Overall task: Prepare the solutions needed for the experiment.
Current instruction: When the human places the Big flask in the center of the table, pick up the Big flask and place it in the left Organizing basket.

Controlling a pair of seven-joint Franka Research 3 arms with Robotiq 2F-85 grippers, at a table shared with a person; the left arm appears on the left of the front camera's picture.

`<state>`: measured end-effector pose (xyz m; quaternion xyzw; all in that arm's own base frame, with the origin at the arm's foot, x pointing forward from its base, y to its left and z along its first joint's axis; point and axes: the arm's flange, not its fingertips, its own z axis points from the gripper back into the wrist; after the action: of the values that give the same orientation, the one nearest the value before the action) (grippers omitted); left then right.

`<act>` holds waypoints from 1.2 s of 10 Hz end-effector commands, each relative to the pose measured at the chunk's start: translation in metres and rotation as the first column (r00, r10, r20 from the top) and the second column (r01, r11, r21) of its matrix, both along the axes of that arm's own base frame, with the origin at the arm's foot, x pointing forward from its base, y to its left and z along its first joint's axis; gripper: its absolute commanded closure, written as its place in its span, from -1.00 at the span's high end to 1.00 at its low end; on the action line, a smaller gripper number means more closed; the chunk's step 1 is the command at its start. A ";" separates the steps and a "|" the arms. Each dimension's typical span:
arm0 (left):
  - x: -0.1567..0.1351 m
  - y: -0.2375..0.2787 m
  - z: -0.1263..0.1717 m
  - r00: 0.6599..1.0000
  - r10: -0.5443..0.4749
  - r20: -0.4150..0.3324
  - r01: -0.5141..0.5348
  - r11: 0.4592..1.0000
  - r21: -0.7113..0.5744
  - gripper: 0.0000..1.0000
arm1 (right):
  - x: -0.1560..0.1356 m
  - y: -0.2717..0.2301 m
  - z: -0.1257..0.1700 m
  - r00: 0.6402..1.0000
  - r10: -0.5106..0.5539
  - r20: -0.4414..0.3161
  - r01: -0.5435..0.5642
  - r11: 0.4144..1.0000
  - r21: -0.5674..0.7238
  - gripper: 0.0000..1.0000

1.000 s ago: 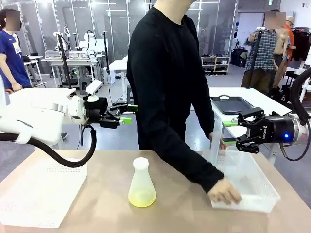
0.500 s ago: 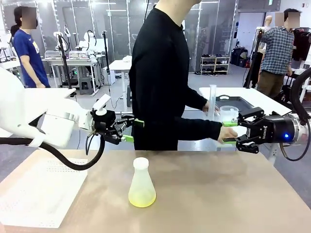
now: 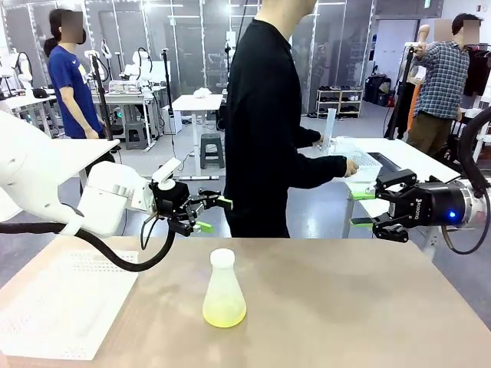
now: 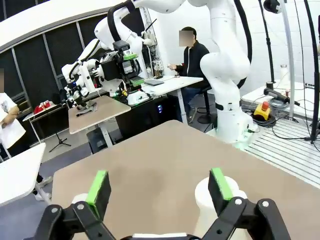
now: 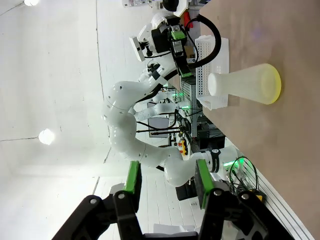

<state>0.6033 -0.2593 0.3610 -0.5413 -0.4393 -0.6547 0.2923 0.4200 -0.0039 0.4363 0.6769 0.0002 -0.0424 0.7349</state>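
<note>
Brown tabletop around flask of solutions; left gripper, right gripper agape, empty, near far edge.

We see one flask mid-table; tray blocks its 9 o'clock, bare table at 3 o'clock free for the right gripper.

Robotics lab, open-plan hall. Front view upper left had work tables stacked with equipment, glass partition walls behind. Bottom centre: brown table with a frosted conical flask holding shallow yellow-green solutions. Centre right: graduated cylinder on a side table. Left wrist view, right: emergency-stop button, floor cables.
</note>
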 end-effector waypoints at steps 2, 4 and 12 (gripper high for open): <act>-0.003 0.004 0.006 1.000 0.024 0.006 -0.024 1.000 0.007 1.00 | -0.001 0.001 0.002 1.000 -0.004 0.011 0.004 1.000 0.009 0.11; 0.013 0.003 -0.011 0.994 -0.109 0.011 0.109 0.994 -0.008 1.00 | -0.001 0.001 0.002 1.000 -0.004 0.011 0.004 1.000 0.009 0.11; 0.050 0.005 -0.069 0.919 -0.385 -0.085 0.390 0.920 0.048 1.00 | -0.001 0.001 0.002 1.000 -0.004 0.011 0.004 1.000 0.009 0.11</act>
<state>0.6380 -0.2548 0.2845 -0.6089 -0.3186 -0.6985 0.1995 0.4199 -0.0038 0.4364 0.6768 0.0001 -0.0422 0.7349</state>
